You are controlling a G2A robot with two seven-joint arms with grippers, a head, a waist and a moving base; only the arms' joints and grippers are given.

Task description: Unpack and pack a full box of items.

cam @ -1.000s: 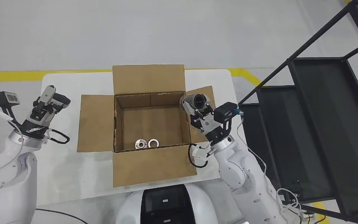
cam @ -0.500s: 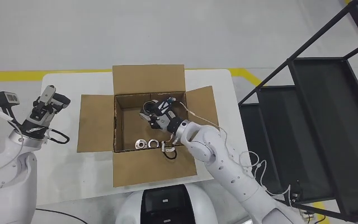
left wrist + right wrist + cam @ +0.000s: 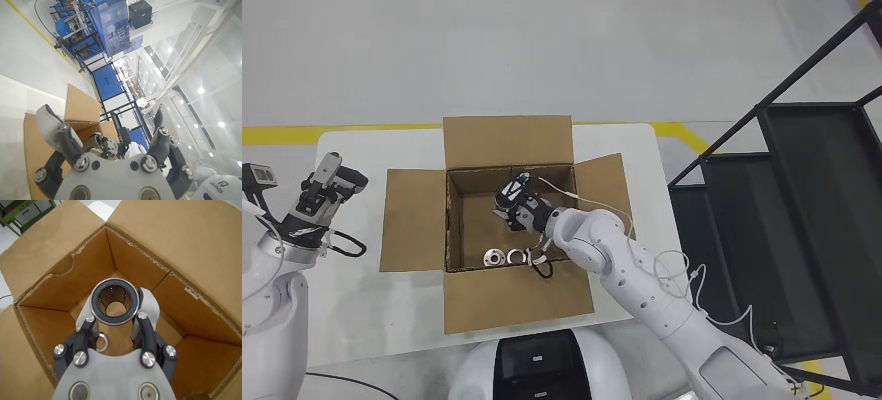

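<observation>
Box: open cardboard box (image 3: 467, 215) on the white counter (image 3: 352, 290), all four flaps folded out.
Bearing: a metal cylinder with a black end face (image 3: 135, 303), inside the box above its floor.
Bearing axis: long axis runs across the fingers; one open end faces the wrist camera, the other points toward the box floor, seen through the bore.
Right gripper (image 3: 116, 306): closed around the bearing's sides.
Left gripper (image 3: 102, 113): spread wide, holding nothing, beside the box over the counter.
Rings (image 3: 504, 257): apparently two flat metal rings on the box floor; one is half hidden behind a finger.
</observation>
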